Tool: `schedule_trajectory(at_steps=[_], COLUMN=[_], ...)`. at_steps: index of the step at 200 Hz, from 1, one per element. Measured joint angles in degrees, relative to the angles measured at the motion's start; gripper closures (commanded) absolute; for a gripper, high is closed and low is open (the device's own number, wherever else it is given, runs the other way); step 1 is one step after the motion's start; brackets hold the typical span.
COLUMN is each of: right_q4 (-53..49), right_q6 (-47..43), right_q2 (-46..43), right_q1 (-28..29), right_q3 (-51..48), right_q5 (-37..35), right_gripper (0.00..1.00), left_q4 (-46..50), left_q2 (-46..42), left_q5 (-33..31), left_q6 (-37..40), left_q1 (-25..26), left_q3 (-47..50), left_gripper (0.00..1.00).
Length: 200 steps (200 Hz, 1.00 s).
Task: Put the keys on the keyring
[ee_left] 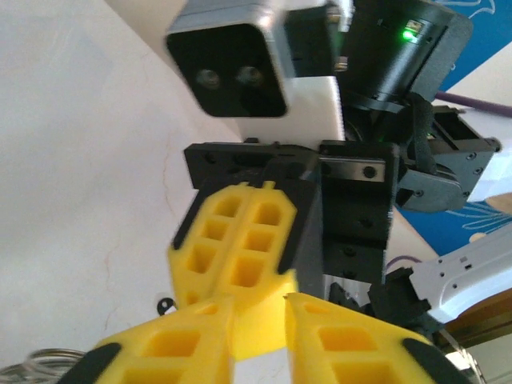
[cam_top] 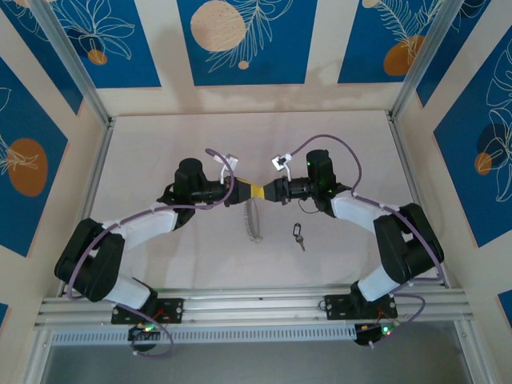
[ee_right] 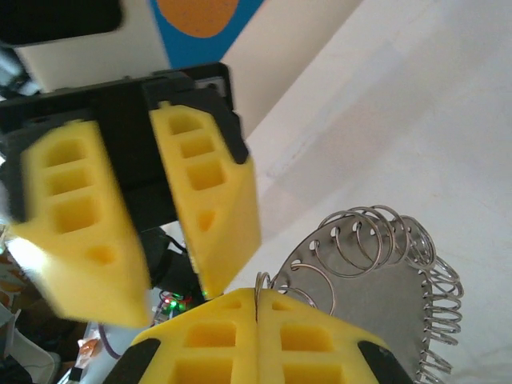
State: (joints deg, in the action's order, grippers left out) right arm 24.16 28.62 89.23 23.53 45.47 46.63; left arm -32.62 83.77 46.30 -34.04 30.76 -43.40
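My two grippers meet tip to tip above the middle of the table. My right gripper (cam_top: 266, 192) (ee_right: 258, 296) is shut on one thin wire ring of the keyring (ee_right: 376, 312). The keyring (cam_top: 253, 222) is a silvery plate edged with several coiled rings, and it hangs down below the fingers. My left gripper (cam_top: 246, 192) (ee_left: 254, 306) is open, its yellow fingers (ee_right: 210, 192) straddling the right gripper's closed fingers (ee_left: 240, 236). The key (cam_top: 299, 235), small and dark with a metal tip, lies on the table right of the hanging keyring, apart from both grippers.
The table (cam_top: 160, 160) is white and walled by a metal frame (cam_top: 92, 96). Purple cables (cam_top: 336, 144) loop over both arms. A small dark piece (ee_left: 165, 305) shows on the table beyond the left fingers.
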Motion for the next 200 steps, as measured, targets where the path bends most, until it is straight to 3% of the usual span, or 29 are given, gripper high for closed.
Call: schedule_trajectory(at_steps=[83,200], right_q4=[6.8,8.9], right_q6=[2.5,3.3], right_q2=[4.8,4.8], right_q1=[-2.0,-2.0], right_q3=[-3.2,-3.2], right_q5=[-0.8,-0.7], right_gripper=[1.0,1.0], left_q4=[5.6,3.0], left_q2=[-1.9,2.7], left_q5=[-5.5,-5.7], left_q6=[4.5,4.2], left_q1=[0.2,0.2], left_q3=[1.3,4.1], left_gripper=[0.67,0.65])
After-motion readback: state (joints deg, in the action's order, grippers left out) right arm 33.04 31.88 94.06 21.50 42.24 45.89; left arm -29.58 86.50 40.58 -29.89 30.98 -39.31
